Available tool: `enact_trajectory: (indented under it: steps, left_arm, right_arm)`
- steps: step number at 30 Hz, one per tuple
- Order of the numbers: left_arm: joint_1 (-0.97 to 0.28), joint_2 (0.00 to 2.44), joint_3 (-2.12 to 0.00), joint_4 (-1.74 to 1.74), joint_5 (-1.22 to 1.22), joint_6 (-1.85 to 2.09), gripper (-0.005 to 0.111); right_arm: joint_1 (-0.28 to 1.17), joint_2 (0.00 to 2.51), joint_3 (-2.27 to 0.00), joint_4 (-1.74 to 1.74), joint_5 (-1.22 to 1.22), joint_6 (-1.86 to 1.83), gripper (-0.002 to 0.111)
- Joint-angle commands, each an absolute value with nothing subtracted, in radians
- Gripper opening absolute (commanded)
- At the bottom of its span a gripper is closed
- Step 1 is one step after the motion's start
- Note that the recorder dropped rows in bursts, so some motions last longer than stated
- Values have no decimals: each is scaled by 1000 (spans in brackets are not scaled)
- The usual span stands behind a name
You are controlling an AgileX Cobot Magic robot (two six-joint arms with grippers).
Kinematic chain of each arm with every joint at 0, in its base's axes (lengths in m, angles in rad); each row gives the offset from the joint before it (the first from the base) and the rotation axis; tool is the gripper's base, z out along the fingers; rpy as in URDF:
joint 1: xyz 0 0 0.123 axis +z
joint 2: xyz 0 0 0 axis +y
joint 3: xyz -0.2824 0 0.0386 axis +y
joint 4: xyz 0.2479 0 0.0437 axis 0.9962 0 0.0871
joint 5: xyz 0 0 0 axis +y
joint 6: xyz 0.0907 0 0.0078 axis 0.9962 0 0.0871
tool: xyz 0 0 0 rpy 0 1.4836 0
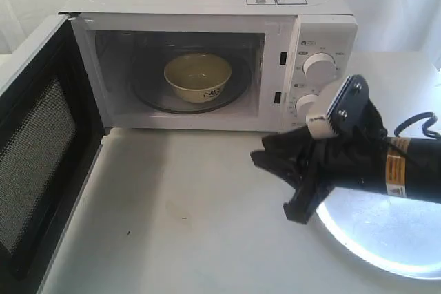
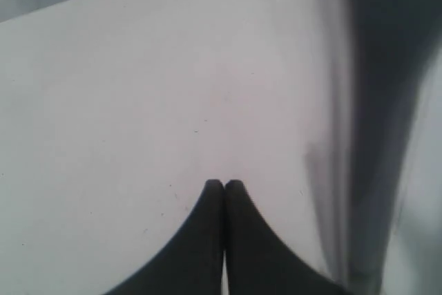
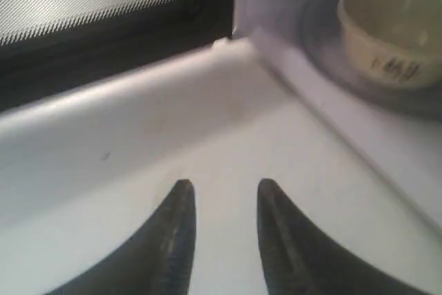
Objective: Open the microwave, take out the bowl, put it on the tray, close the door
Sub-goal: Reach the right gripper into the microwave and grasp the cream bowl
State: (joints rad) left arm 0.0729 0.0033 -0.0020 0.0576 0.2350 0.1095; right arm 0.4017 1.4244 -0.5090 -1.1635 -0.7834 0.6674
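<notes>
Bowl [image 1: 198,77] sits upright, rim up, mid-turntable [image 1: 148,98] inside the microwave [image 1: 207,5], whose door [image 1: 38,149] stands swung wide on the left, so the cavity mouth is clear. Being round, the bowl offers no long axis; any point on the rim would serve for a grip. From the right gripper [image 3: 221,188], which hangs over the table [image 1: 193,204] in front of the microwave, fingers parted and empty, the bowl lies up, farther in and off to one side. That arm looks the nearer; the tray [image 1: 386,239] lies right under it. The left gripper [image 2: 223,184] is pressed closed on nothing above bare table.
</notes>
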Motion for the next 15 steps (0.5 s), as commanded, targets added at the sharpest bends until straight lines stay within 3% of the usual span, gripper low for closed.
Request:
enact_trajectory:
  steps: [1,9,15]
  left_arm:
    - [69,0,0,45,232,108,0]
    - [69,0,0,45,232,108,0]
    - [69,0,0,45,232,108,0]
  right_arm:
    - [451,1481,-547,-875,-927,356,34]
    - [617,1737,-798,-641,-821,86,60]
    - [666,1975,-1100,-617,-608,24,62]
